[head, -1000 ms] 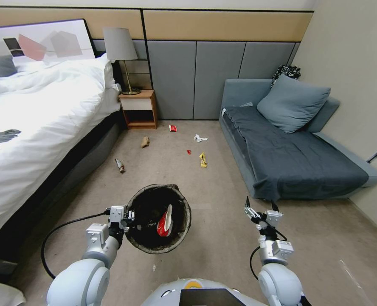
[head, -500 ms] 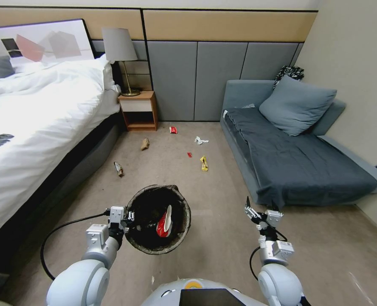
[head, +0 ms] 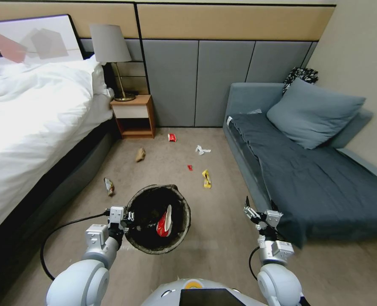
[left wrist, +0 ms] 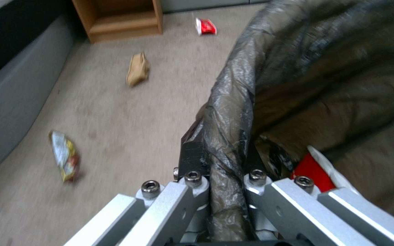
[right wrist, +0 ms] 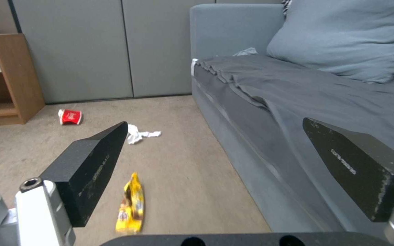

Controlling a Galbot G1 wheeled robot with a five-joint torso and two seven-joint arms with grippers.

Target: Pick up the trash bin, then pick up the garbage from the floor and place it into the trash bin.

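Note:
My left gripper (head: 129, 216) is shut on the left rim of the trash bin (head: 158, 219), holding it above the floor (head: 222, 242). The left wrist view shows the bin's dark liner (left wrist: 233, 112) pinched between the jaws of the left gripper (left wrist: 226, 164). A red-and-white wrapper (head: 164, 221) lies inside. Garbage is scattered ahead: a yellow wrapper (head: 206, 179), white tissue (head: 201, 149), red wrapper (head: 172, 137), brown paper (head: 140, 154), a red scrap (head: 189, 167) and a wrapper (head: 108, 186) by the bed. My right gripper (head: 260, 205) hangs open and holds nothing; beyond the right gripper (right wrist: 215, 122) lies the yellow wrapper (right wrist: 131, 205).
A white bed (head: 27, 119) runs along the left, with a wooden nightstand (head: 133, 114) and lamp (head: 110, 46) at its head. A grey sofa (head: 307, 170) with a cushion fills the right side. The litter lies on the carpet strip between them.
The whole head view has shifted: the camera has moved forward and turned a little, so the litter, bed and sofa appear nearer. Both arms keep their pose, the bin still held.

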